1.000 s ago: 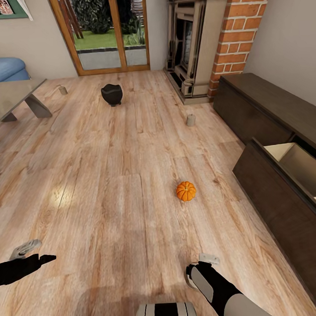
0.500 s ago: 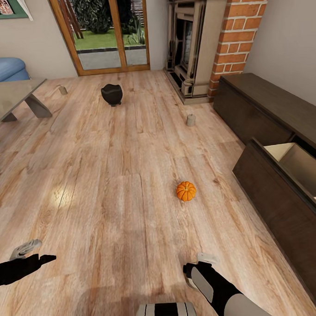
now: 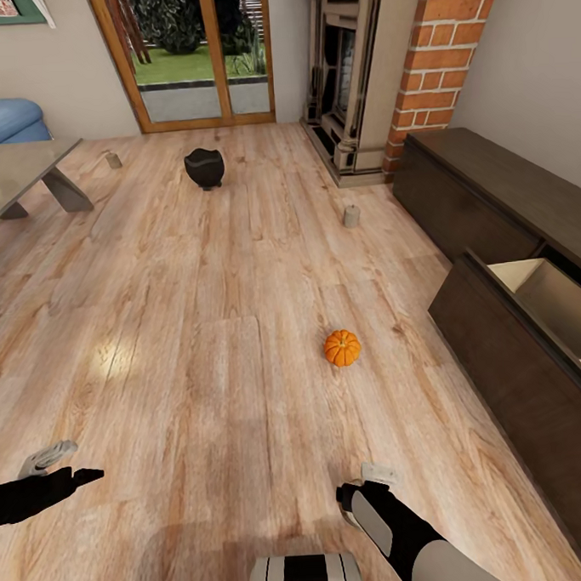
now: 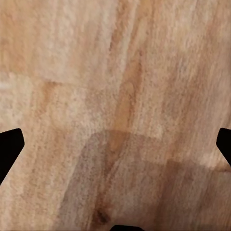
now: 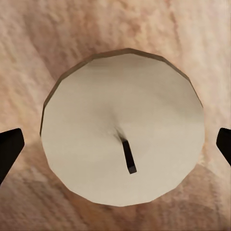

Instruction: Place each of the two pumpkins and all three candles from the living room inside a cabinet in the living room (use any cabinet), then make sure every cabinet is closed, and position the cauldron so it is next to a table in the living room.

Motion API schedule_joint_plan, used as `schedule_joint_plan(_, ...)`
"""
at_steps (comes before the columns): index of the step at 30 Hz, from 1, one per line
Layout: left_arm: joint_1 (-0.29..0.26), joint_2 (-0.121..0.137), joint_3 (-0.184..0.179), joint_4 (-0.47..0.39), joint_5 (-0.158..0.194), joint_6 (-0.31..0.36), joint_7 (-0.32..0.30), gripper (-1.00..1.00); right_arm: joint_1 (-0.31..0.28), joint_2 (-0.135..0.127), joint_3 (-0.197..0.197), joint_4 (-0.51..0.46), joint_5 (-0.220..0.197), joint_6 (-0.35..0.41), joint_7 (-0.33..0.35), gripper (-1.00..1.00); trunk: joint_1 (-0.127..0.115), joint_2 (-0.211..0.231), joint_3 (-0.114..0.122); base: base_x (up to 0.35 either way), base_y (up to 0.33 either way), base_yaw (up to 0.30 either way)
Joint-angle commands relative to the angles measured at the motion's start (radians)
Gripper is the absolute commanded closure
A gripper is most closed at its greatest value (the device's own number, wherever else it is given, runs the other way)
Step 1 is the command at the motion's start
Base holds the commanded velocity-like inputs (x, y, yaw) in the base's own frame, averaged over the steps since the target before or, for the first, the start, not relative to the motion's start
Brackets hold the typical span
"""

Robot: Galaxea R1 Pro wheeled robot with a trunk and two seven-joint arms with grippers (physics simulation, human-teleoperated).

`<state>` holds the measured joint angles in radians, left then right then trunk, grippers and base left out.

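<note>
Head view, floor: one pumpkin (image 3: 342,347) sits alone on the wood floor (image 3: 200,346), stem up, well short of the open cabinet (image 3: 533,371) drawer on the right.
Head view, far end: the cauldron (image 3: 205,168) stands mouth up near the glass doors, apart from the table (image 3: 20,173); one candle (image 3: 351,216) is upright by the fireplace (image 3: 356,74), another candle (image 3: 113,160) near the table leg.
Head view, arms: the left claw (image 3: 57,464) hangs over bare boards; the right claw (image 3: 369,484) is low by the robot's base, pointing down.
Left wrist view: plain planks, black fingertips (image 4: 9,151) at both edges, so this claw is spread wide and empty.
Right wrist view: here's the one in play! A third candle (image 5: 122,127) seen from straight above, round top, dark wick, long axis upright and pointing at the camera.
Right claw state: spread, its tips (image 5: 9,149) flanking the candle with floor showing between, not touching.
Risk: closing while off-centre or too high could tip the stout candle and send it rolling.
Risk two: a loose pinch may let it slip on the carry to the drawer.
</note>
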<state>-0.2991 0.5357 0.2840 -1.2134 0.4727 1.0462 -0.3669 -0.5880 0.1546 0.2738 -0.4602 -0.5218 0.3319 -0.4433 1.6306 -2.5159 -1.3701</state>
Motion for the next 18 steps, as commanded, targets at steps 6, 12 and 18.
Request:
schedule_joint_plan(6,0.0,0.0,0.0,0.0,0.0,0.0,0.0,-1.0,0.0,0.0,0.001,0.0,-0.001,0.0,0.0,-1.0,0.001,-0.001,-0.012,0.0,0.0,0.0)
schedule_joint_plan(12,0.0,0.0,0.0,0.0,0.0,0.0,0.0,-1.0,0.0,0.0,0.001,0.0,-0.001,-0.001,0.0,-1.0,0.002,-0.001,-0.015,0.0,0.0,0.0)
schedule_joint_plan(18,0.0,0.0,0.0,0.0,0.0,0.0,-0.001,-1.0,0.0,0.0,0.001,0.0,-0.001,-0.001,0.0,-1.0,0.002,-0.001,-0.015,0.0,0.0,0.0)
